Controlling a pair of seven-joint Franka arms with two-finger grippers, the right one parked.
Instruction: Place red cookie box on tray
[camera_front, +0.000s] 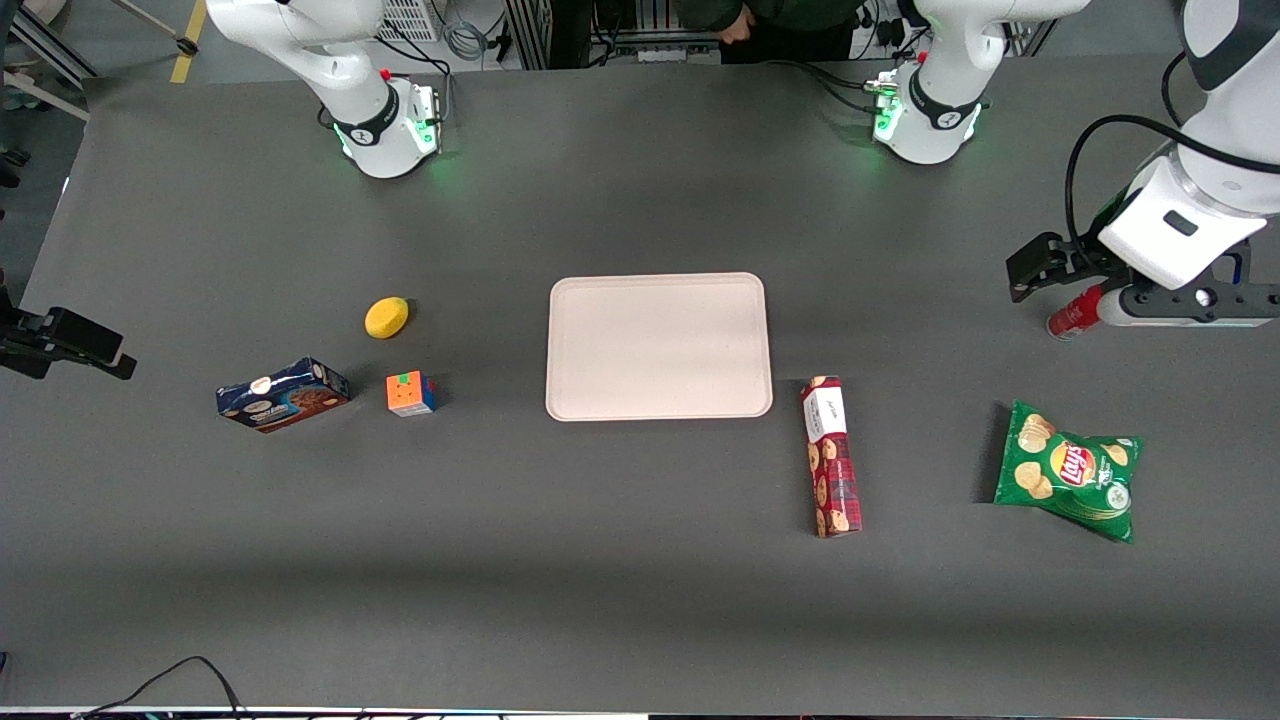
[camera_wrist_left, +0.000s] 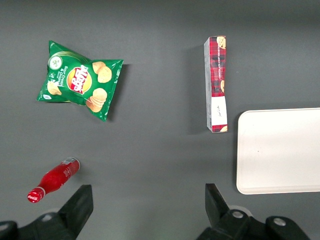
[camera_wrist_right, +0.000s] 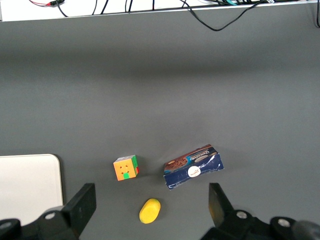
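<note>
- Red plaid marks the red cookie box (camera_front: 831, 457), which lies flat on the dark table (camera_front: 600, 580) just beside the tray (camera_front: 660, 346), off the tray's corner at about 4 o'clock in the front view, its white label end nearest that corner.
- Nothing touches the box; it lies apart from the tray's rim.
- High toward the working arm's end of the table, the gripper (camera_wrist_left: 148, 205) hangs with its jaws spread wide and holding nothing.
- From the wrist camera the box (camera_wrist_left: 216, 83) sits at roughly 1 o'clock from the gap between the fingers (camera_wrist_left: 80, 205), well clear of them (not between them).
- A small red bottle (camera_wrist_left: 52, 179) lies near one finger, a green chip bag (camera_front: 1072, 470) nearby.
</note>
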